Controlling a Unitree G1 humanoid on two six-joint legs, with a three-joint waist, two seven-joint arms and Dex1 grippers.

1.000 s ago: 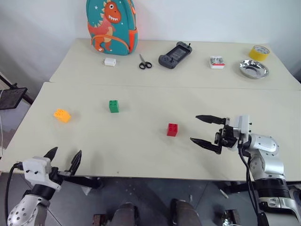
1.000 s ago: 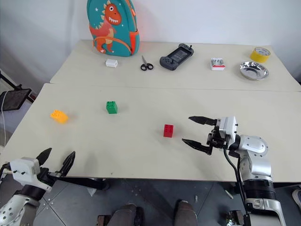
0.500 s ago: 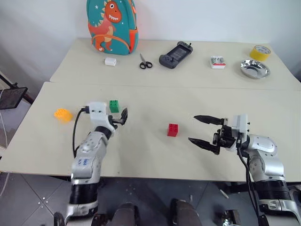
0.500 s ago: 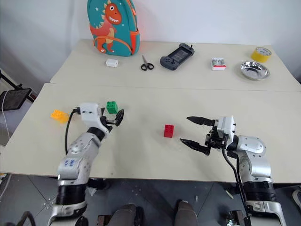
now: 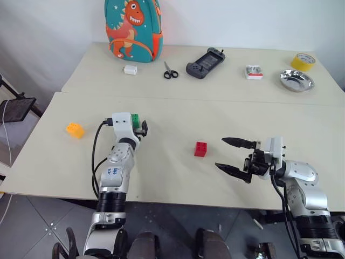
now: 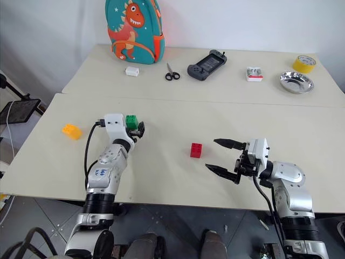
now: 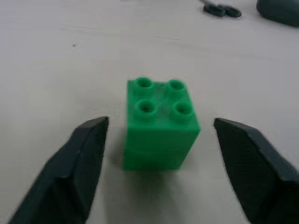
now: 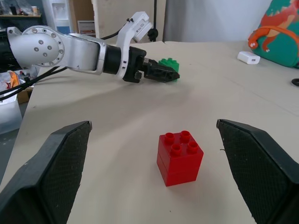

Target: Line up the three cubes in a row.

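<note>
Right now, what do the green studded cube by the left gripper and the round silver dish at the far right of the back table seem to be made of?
Green studded cube: probably moulded plastic, semi-gloss; uniform colour, crisp round studs, soft highlights on the top face.
Round silver dish: likely metal, perhaps stainless steel; bright reflective surface with a shiny rim, though too small to be sure.

We see two pale tables pushed edge to edge. On the near table (image 5: 178, 110) sit the orange-yellow brick (image 5: 75, 130) far to the left, the green brick (image 5: 136, 119) further in, and the red brick (image 5: 200, 149) near the middle, all well apart. On the far table (image 5: 226, 86) lie, from left to right, a dinosaur backpack (image 5: 133, 29), a small white block (image 5: 129, 69), scissors (image 5: 171, 72), a game controller (image 5: 206, 59), a red-and-white small box (image 5: 254, 72), a metal bowl (image 5: 296, 80) and a roll of yellow tape (image 5: 303, 61)
</note>
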